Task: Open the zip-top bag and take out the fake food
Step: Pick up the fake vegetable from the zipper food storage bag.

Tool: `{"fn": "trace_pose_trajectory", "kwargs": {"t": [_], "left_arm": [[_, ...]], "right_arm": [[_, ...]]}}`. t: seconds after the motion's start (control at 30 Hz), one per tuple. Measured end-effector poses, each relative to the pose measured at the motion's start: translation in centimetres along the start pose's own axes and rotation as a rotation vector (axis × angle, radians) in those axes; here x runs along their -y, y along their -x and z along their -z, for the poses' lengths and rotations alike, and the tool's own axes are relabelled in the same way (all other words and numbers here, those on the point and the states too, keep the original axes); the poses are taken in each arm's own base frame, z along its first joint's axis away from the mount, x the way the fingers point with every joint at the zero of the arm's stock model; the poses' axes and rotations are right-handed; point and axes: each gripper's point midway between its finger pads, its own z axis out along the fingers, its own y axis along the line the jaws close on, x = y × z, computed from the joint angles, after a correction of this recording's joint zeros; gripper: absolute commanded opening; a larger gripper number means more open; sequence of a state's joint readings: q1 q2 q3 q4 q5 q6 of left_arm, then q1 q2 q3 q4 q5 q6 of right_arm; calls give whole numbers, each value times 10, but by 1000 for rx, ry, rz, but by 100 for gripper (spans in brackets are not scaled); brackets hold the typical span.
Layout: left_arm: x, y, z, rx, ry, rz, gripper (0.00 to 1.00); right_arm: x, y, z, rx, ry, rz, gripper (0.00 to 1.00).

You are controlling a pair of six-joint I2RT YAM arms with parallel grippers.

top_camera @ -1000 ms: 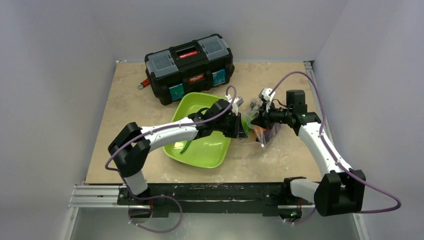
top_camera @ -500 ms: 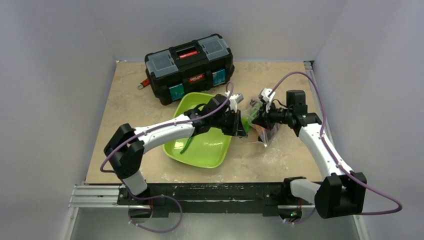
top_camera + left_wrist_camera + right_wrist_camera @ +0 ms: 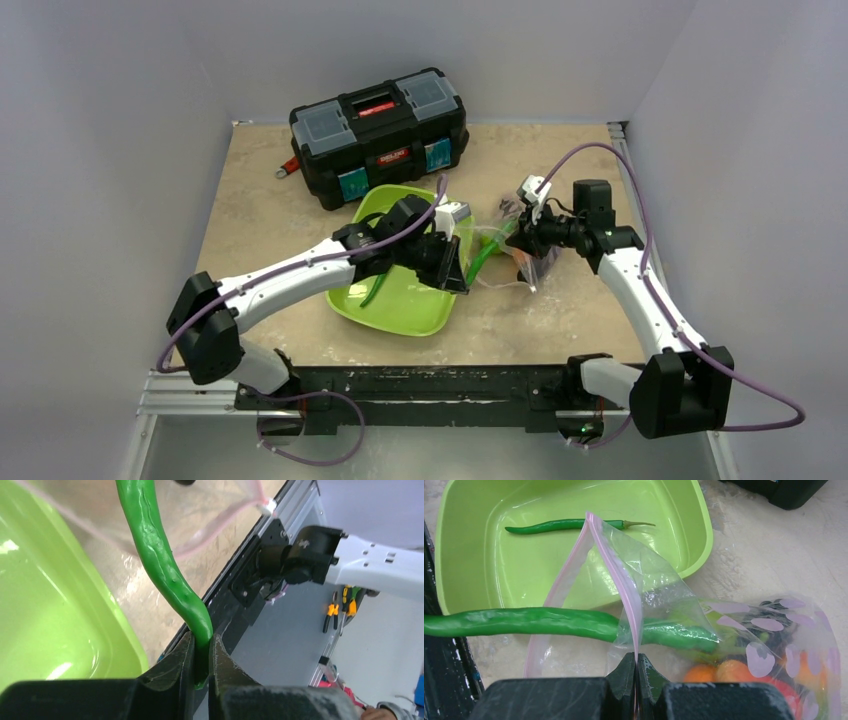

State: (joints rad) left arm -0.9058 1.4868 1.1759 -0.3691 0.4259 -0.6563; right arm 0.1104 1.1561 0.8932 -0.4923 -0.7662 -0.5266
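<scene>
The zip-top bag [image 3: 664, 605] lies on the table right of the tray, mouth open, and my right gripper [image 3: 636, 660] is shut on its pink zip strip [image 3: 619, 575]. My left gripper [image 3: 201, 642] is shut on the end of a long green chili pepper [image 3: 160, 555]. The pepper [image 3: 524, 621] is mostly outside the mouth, its far end still in the bag. Seen from above, the left gripper [image 3: 462, 283] hangs over the tray's right rim and the right gripper [image 3: 512, 240] sits at the bag [image 3: 528, 268]. Orange pieces [image 3: 719, 672] and dark berries [image 3: 774, 640] remain inside.
The lime-green tray [image 3: 400, 300] sits mid-table with a slim green chili pepper lying in it. A black toolbox [image 3: 380, 130] stands behind the tray. The table's front rail [image 3: 280, 540] runs close below the left gripper.
My left arm has drawn back to the left over the tray, pulling the green chili pepper out through the bag's mouth. The right gripper has held the zip strip still.
</scene>
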Motion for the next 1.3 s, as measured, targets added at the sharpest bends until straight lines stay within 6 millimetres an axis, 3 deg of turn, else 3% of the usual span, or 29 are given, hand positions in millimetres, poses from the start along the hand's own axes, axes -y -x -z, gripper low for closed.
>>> {"fn": "trace_pose_trajectory", "kwargs": {"t": [0.7, 1.3], "left_arm": [[-12, -66, 79, -103, 48, -148, 0], [-18, -99, 128, -118, 70, -227, 0]], "right_arm": [[3, -2, 1, -8, -16, -4, 0], [5, -2, 2, -9, -23, -8, 0]]}}
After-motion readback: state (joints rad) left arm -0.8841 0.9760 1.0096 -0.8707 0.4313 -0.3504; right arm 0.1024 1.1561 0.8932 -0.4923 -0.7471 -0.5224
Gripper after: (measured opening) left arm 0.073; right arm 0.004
